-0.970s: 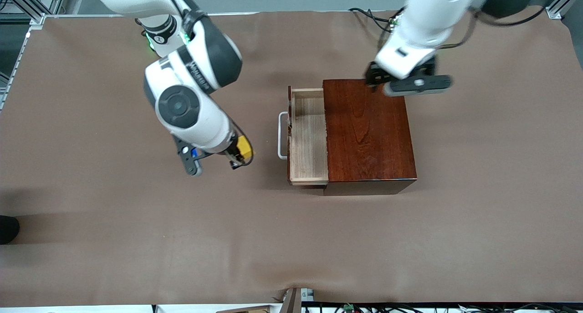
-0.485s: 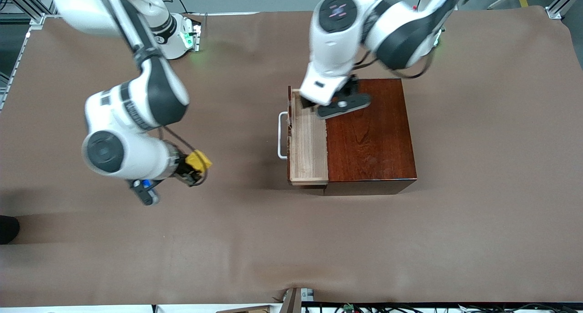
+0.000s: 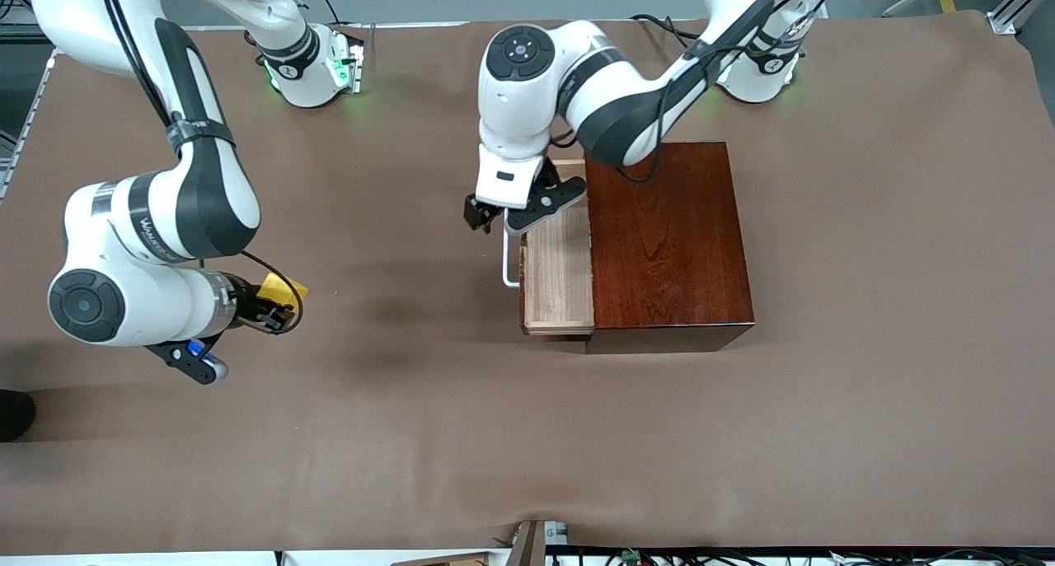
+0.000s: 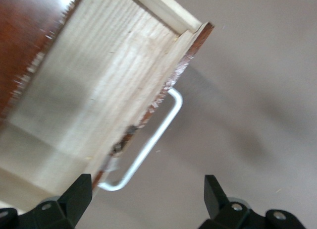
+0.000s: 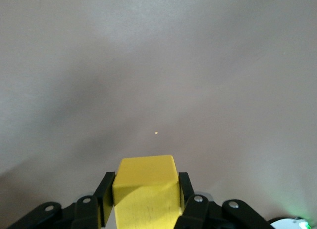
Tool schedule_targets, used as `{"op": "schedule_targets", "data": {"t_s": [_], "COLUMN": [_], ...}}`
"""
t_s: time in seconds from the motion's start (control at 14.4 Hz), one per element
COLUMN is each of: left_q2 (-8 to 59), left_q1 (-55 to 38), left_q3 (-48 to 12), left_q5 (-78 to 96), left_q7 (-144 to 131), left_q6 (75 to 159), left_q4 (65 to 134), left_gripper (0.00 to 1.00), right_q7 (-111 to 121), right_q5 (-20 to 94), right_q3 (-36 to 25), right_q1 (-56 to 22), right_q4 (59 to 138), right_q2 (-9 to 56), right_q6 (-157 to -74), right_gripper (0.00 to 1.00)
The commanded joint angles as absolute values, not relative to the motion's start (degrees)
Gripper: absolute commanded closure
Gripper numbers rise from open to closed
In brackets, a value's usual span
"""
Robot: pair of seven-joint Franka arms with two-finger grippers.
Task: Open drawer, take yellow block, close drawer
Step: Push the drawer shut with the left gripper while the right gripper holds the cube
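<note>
The drawer [image 3: 558,269] is seen standing pulled out of the glossy reddish-brown wooden box [image 3: 666,240], its pale wood tray bare inside and its white bar handle [image 3: 509,253] sticking out at the box's nine o'clock side in the front view, toward the right arm's end of the table. The left gripper [image 3: 503,213] is being carried above the farther end of that handle and the farther front corner of the drawer, at about ten o'clock from the middle of the tray. In the left wrist view its fingers [image 4: 74,199] are being shown spread wide, with the handle [image 4: 148,142] and the drawer's front edge lying between them and nothing being touched or gripped. The yellow block [image 3: 282,290] is being held up off the brown table cover [image 3: 527,434] by the right gripper [image 3: 276,306], over bare cover toward the right arm's end of the table, at roughly nine o'clock from the drawer and well apart from it. In the right wrist view the block [image 5: 146,192] is being pinched squarely between the two black fingers [image 5: 105,197], one pressed to each side face, with plain brown cover below it. The box is standing on the cover nearer the left arm's base.
</note>
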State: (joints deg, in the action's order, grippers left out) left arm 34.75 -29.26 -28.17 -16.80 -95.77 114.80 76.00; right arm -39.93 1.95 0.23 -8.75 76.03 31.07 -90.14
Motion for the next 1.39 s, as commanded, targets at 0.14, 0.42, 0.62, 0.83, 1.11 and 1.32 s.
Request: {"op": "schedule_targets", "data": {"t_s": [0.14, 0.42, 0.62, 0.83, 1.11, 1.32], "left_q2": [42.62, 47.80, 49.04, 49.04, 48.35, 46.23], "left_q1": [-43.67, -46.05, -47.99, -47.90, -47.20, -46.15], "left_q3": [-14.25, -12.31, -9.93, -9.84, -9.84, -9.84], "left_q5": [-18.11, -18.19, -18.11, -18.02, -18.11, -18.19], "left_q7": [-108.86, -112.59, -113.38, -113.38, -114.17, -114.26], "left_q6": [122.41, 126.39, 126.21, 124.02, 117.53, 106.03], "left_q4": [68.29, 67.68, 66.62, 66.97, 67.76, 67.76], "left_gripper": [0.00, 0.00, 0.00, 0.00, 0.00, 0.00], "right_q7": [-30.69, -16.83, -8.28, -0.21, 5.36, 6.15], "right_q5": [0.00, -0.88, -1.40, -1.58, -1.58, -1.50], "right_q3": [1.23, 1.23, 1.14, 1.23, 1.23, 1.23], "right_q1": [-5.54, -0.63, 1.92, 5.96, 9.05, 10.63], "right_q4": [92.60, 99.40, 106.59, 113.18, 116.80, 117.68], "right_q2": [23.31, 22.06, 21.62, 21.71, 22.24, 23.29], "right_q6": [-103.58, -110.12, -118.71, -127.49, -131.30, -134.82], "right_gripper": [1.00, 1.00, 1.00, 1.00, 1.00, 1.00]}}
